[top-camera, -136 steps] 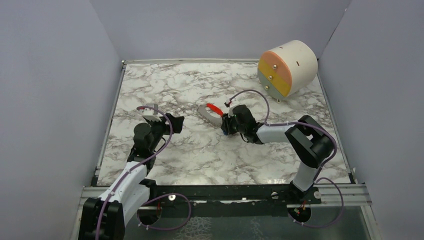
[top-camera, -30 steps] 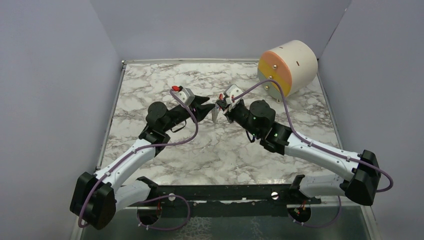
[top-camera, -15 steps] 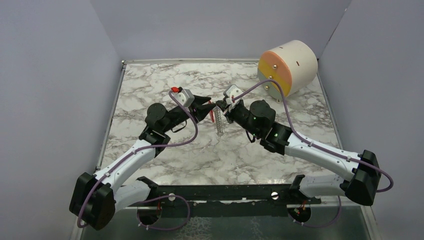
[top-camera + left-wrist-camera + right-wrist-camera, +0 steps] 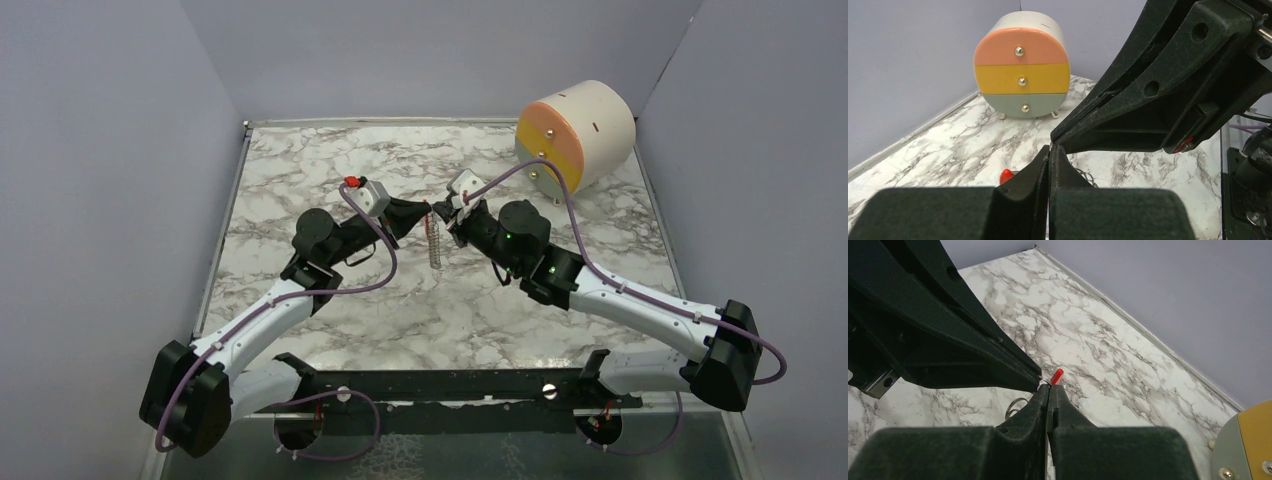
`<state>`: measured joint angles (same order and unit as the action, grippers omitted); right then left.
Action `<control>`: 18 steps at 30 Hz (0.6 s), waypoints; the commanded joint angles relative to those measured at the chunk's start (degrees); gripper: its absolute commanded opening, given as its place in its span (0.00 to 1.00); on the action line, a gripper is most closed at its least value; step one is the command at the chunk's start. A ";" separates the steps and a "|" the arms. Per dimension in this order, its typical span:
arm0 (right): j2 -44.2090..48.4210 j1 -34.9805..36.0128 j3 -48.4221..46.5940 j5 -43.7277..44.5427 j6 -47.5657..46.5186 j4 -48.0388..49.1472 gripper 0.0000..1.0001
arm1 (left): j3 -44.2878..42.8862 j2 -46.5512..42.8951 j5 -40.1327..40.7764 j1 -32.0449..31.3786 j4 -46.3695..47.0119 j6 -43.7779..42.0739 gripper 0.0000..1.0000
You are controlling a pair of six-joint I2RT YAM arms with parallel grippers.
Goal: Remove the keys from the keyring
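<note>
Both grippers meet tip to tip above the middle of the marble table. My right gripper (image 4: 441, 213) (image 4: 1048, 388) is shut on the keyring, whose red part (image 4: 1057, 375) (image 4: 1006, 175) sticks out past its fingertips. The grey coiled band of the keyring (image 4: 435, 248) (image 4: 1015, 406) hangs down below the tips. My left gripper (image 4: 427, 210) (image 4: 1049, 147) is shut, its tip pinching a thin silvery sliver, apparently the keys (image 4: 1044, 380), right beside the red part. The rest of that piece is hidden by the fingers.
A big cream cylinder with orange, yellow and grey-green drawers (image 4: 575, 135) (image 4: 1022, 72) stands at the back right corner. Grey walls enclose the marble table (image 4: 330, 170) on the left, back and right.
My left gripper has gone from partly open to shut at the right gripper's tip. The grey coil has been lifted and now hangs straight down. The right arm has moved up.
</note>
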<state>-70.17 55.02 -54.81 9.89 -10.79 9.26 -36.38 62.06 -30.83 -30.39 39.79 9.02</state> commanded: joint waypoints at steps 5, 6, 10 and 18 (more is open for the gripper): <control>1.20 0.43 -0.89 1.93 0.42 1.33 0.01 | 2.59 -3.85 3.29 -0.20 1.30 -0.58 0.00; 1.18 0.42 -0.91 2.45 0.60 1.13 0.05 | 2.77 -4.51 3.78 -0.19 1.26 -0.69 0.00; 1.79 0.41 -0.71 3.29 1.03 0.70 0.28 | 3.20 -6.62 4.40 -0.20 1.32 -1.31 0.00; 6.00 0.43 2.95 5.31 1.04 3.05 0.55 | 3.28 -9.36 1.99 -0.20 1.32 -0.67 0.00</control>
<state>-67.00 55.40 -54.17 12.45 -10.07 9.58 -33.08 55.00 -27.64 -30.46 39.33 8.19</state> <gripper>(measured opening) 0.544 0.012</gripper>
